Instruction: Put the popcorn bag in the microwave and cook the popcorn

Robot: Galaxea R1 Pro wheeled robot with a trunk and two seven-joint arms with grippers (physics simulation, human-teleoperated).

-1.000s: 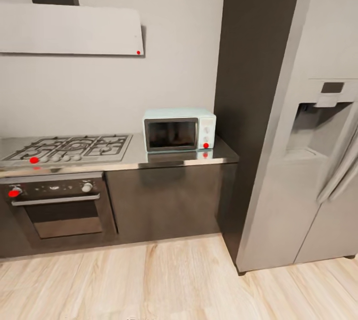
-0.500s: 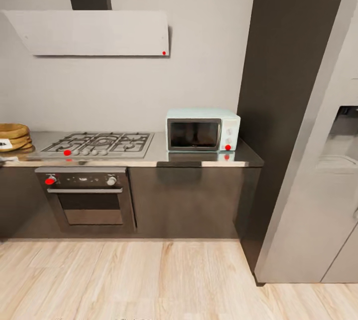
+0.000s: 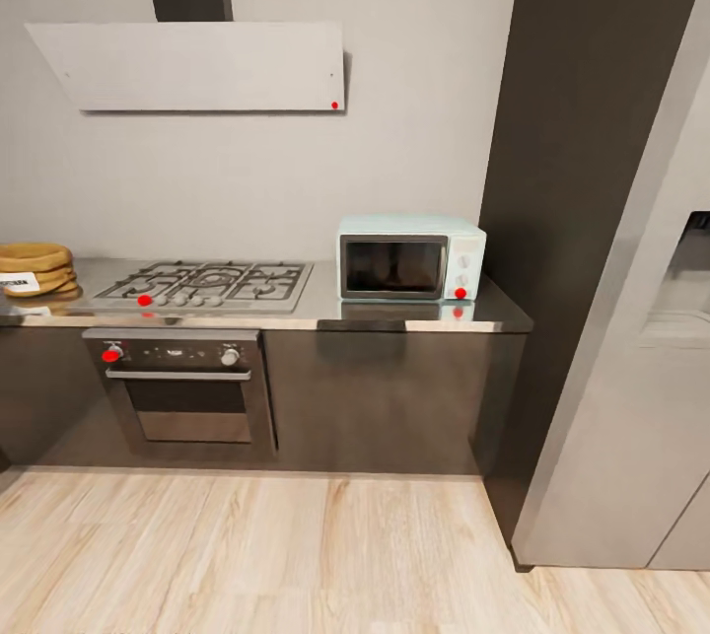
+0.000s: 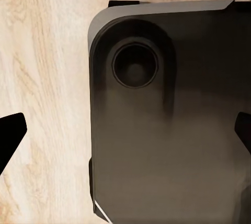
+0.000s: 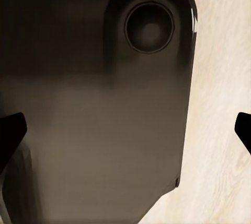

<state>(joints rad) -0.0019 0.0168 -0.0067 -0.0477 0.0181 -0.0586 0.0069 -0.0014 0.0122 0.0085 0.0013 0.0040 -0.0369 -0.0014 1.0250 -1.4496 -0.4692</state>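
Note:
The tan popcorn bag (image 3: 35, 268) with its white label sits at the far left of the grey steel countertop (image 3: 325, 312), left of the gas hob. Its kernels are too small to make out. The mint-blue microwave (image 3: 411, 257) stands at the countertop's right end, its dark door closed and a red dot by its knobs. In the left wrist view my left gripper (image 4: 125, 135) hangs open over the robot's dark base and the wooden floor. My right gripper (image 5: 125, 132) is open too, over the same base, with nothing between its fingers.
A gas hob (image 3: 211, 283) is set in the worktop above a black built-in oven (image 3: 182, 389). A grey range hood (image 3: 197, 66) hangs on the wall. A tall dark cabinet (image 3: 582, 121) and a steel fridge (image 3: 641, 397) stand right of the microwave. Wooden floor (image 3: 296, 555) lies in front.
The camera has swung left, so the whole kitchen has slid right in the picture. The popcorn bag has come into view at the left edge and now shows more fully.

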